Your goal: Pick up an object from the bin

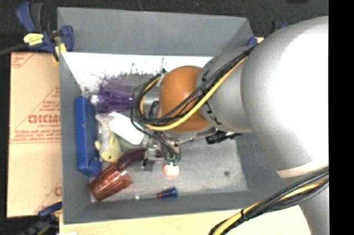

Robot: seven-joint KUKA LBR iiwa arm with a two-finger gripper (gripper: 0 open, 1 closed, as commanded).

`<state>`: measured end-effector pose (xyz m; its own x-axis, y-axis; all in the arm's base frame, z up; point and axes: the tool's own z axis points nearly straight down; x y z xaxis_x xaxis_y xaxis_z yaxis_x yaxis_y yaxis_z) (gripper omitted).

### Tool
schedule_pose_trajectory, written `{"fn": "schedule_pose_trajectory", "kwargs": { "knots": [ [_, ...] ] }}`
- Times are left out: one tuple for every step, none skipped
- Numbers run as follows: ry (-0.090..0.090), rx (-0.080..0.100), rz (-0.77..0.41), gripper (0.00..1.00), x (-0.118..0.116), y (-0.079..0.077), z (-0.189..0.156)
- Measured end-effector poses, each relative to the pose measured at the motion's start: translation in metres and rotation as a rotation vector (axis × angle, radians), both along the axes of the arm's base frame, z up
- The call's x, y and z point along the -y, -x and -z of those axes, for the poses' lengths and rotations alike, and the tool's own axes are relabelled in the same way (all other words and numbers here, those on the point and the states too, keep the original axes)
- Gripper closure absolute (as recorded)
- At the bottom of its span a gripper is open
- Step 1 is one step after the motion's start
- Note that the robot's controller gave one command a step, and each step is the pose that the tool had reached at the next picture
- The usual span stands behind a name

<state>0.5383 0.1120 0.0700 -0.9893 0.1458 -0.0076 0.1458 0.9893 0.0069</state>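
Tool (165, 157) low over the floor of the bin (155, 32), near the front. Whether released or clenched: cannot tell. Small pink ball (170, 171) just below the tool tip, touching or nearly. Maroon piece (130, 157) just left of the tool; brown cup (109, 183) and blue cap (167, 193) nearer the front wall. Heap along the left side

The bin (166, 35) is plain grey, with dark specks towards 12 o'clock. At 9 o'clock is a solid blue bar (84, 134), and beside it a translucent purple bottle (116, 93), a white piece (124, 128) and a pale yellow figure (112, 146). At 7 o'clock is a red-brown cup (109, 183), at 6 a blue stick (166, 193) and a pink-white ball (170, 171). The wrist cover (180, 95) is orange, the cables (182, 112) yellow and black
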Motion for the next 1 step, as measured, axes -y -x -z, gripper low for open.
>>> {"fn": "schedule_pose_trajectory", "kwargs": {
  "knots": [
    [0.0,0.0,0.0,1.0,0.0,0.0,0.0]
  ]
}}
